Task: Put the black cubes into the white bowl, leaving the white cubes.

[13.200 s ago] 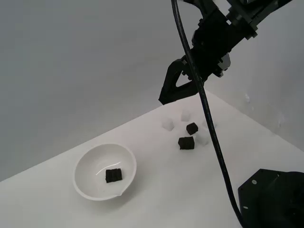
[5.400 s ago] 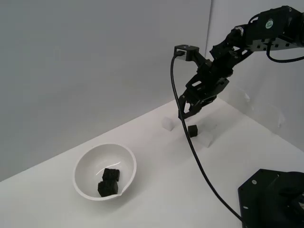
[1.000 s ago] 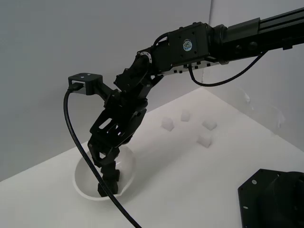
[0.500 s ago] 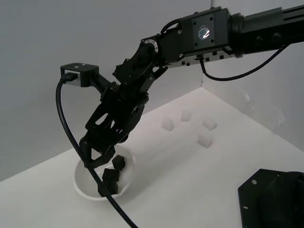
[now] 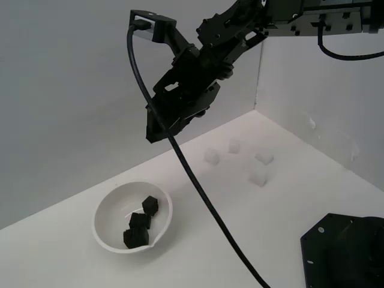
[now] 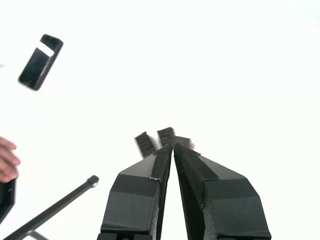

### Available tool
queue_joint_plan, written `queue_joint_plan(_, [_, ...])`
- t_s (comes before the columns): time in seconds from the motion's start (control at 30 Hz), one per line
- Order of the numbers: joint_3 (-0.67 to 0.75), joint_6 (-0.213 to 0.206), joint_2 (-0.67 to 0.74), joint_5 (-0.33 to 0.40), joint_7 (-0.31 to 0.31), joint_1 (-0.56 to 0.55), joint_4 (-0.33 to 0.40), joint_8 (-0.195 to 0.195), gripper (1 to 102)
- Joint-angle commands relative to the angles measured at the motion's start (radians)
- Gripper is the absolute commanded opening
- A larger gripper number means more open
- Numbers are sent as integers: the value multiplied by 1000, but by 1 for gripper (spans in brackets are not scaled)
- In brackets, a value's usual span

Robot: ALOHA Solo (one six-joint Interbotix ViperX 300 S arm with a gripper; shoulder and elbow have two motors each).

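Observation:
The white bowl (image 5: 105, 207) sits on the table at the exterior view's left. Three black cubes (image 5: 141, 221) lie inside it, one (image 5: 150, 205) toward the rim. My gripper (image 5: 151, 135) hangs well above and behind the bowl, fingers together and holding nothing. In the wrist view the gripper (image 6: 172, 146) is shut, and two black cubes (image 6: 145, 143) show beyond its fingertips on a washed-out white ground. Several white cubes (image 5: 211, 157) rest on the table at the back right, one of them nearer the front (image 5: 258, 175).
The arm's black cable (image 5: 198, 192) hangs down across the table's middle. A black base (image 5: 345, 252) fills the exterior view's lower right. The wrist view shows a dark phone-like slab (image 6: 40, 62), a thin rod (image 6: 55, 210) and a hand's edge (image 6: 7, 159).
The gripper has risen out of the bowl, up and toward the exterior view's right. The third black cube it carried now lies in the bowl with the other two.

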Motion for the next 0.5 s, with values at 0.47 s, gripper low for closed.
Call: queue_joint_plan(0.47, [253,-5,244,150,-66,287,158,189,3])
